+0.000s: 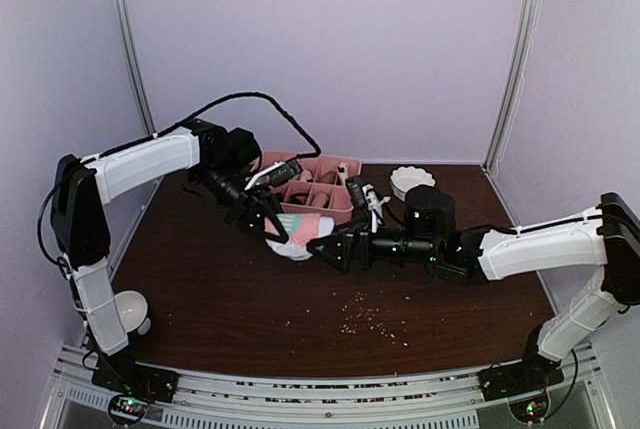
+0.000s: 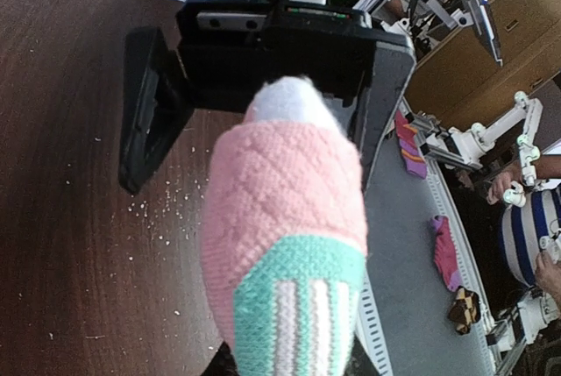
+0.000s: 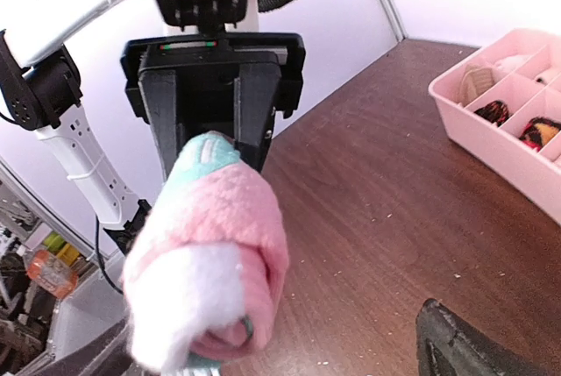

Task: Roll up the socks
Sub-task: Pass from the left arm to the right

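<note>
- Roll of pink sock (image 1: 296,230) clamped in your left pincer (image 1: 264,221); right pincer (image 1: 327,248) gapes wide just off its free end
- white end unpinned; it may unroll, or slip out

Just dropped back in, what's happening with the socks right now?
The left gripper is clamped on one end of the rolled pink sock, holding it up off the table in front of the pink tray. The right gripper stands wide open around the roll's other end, not gripping it.
</note>
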